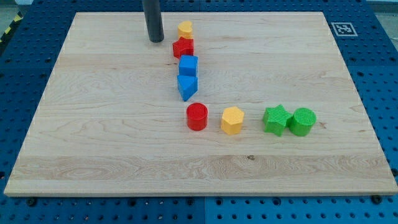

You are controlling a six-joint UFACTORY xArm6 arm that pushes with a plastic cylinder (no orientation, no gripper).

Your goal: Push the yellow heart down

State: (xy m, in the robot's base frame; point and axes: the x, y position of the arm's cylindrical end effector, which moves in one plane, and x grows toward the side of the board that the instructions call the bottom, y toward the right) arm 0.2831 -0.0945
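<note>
Yellow heart-like plastic block (pixel 185 28): view's top, touching red block (pixel 183 47) below | dark rod tip (pixel 156 40): just left, apart, no fingers, holding nothing | probably positioning to get above it.

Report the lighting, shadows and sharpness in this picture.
Camera view: even, diffuse light, no glare on the wooden board; only soft short shadows under blocks such as the red cylinder; everything sharp, including my tip, just left of the yellow heart; board edges show perspective only.
</note>
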